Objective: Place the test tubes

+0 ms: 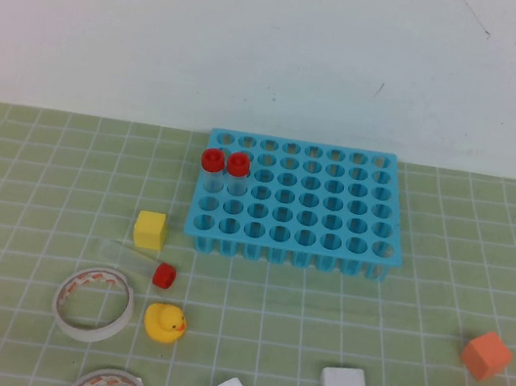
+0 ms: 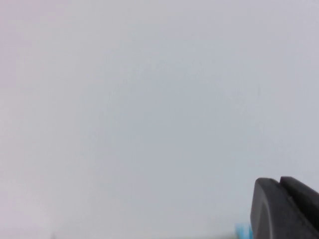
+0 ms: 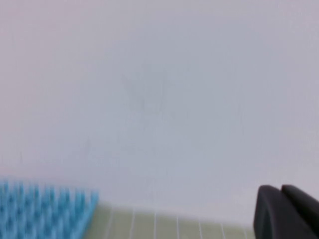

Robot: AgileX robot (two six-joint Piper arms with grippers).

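Two standing test tubes (image 1: 212,167) sit in the blue rack (image 1: 300,205). A lying test tube (image 1: 139,262) rests on the worktop (image 1: 436,312) beside the yellow block (image 1: 150,229). The left gripper (image 2: 280,201) and right gripper (image 3: 281,206) face the wall (image 2: 149,99), jaws clenched, empty.

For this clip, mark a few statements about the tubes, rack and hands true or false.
1. Two red-capped tubes stand in the blue rack. True.
2. A third tube lies on the mat near the yellow cube. True.
3. The left hand holds a tube. False: it is shut and empty, facing the wall.
4. The right hand hovers over the lying tube. False: it is shut, out of the high view, facing the wall.
5. The orange cube sits in the rack. False: it is on the mat, right of the rack.
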